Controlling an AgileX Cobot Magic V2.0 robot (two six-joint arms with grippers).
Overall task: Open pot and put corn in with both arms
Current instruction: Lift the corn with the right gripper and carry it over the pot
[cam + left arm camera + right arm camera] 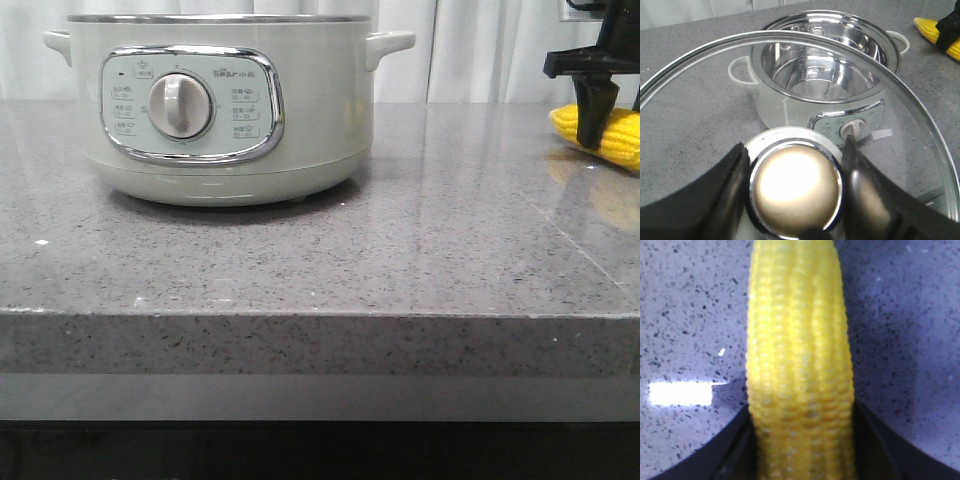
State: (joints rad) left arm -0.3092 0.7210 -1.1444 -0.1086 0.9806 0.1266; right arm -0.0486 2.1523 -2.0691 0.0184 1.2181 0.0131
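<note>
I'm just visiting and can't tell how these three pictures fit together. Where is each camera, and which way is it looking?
Front view: low, near countertop height, facing forward at the pot; the right gripper straddles the corn.
Left wrist view: on the left arm, above, looking down through the glass lid into the open pot; the left gripper holds the lid's knob between its jaws.
Right wrist view: on the right arm, close over the corn, jaws either side.
Shared: corn in all three; pot in the front and left wrist views.
</note>
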